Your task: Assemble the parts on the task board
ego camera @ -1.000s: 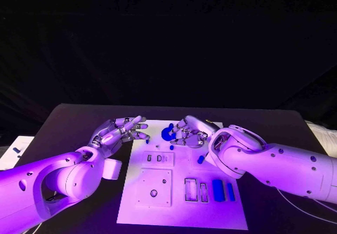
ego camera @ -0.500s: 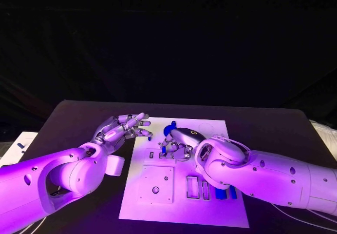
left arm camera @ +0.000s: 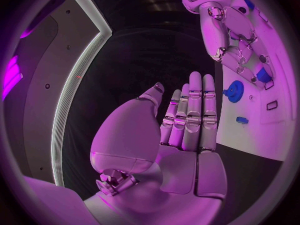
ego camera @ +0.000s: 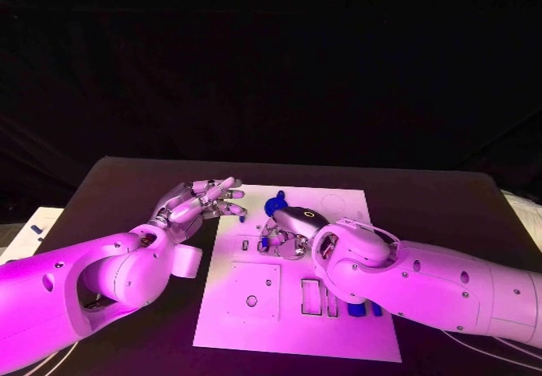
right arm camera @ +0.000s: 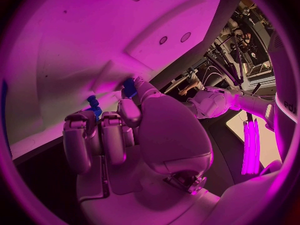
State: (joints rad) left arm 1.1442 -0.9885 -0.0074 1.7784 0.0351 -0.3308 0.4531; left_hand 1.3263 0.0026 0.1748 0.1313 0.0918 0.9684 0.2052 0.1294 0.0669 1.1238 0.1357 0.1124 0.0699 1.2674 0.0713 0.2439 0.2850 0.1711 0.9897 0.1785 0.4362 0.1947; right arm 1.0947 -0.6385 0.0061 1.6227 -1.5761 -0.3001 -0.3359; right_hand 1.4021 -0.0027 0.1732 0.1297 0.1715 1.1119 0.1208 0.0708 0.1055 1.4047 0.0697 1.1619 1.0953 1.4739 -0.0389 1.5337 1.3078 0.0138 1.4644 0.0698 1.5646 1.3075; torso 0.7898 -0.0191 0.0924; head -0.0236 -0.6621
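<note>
No writing or label can be read anywhere. The task board (ego camera: 339, 205) lies in the middle of the black bench (ego camera: 113, 184). The left hand (ego camera: 201, 200) hovers at the board's left edge, palm open, its fingers (left arm camera: 195, 105) straight, side by side, and holding nothing. The right hand (ego camera: 285, 231) is bent down over the upper part of the board, its fingers (right arm camera: 103, 135) curled; a small blue part (right arm camera: 129, 88) sits at the fingertips, but I cannot tell whether it is pinched. A blue gear (left arm camera: 234, 91) stands on the board beside this hand. More blue parts (ego camera: 357, 309) lie near the board's lower slots.
</note>
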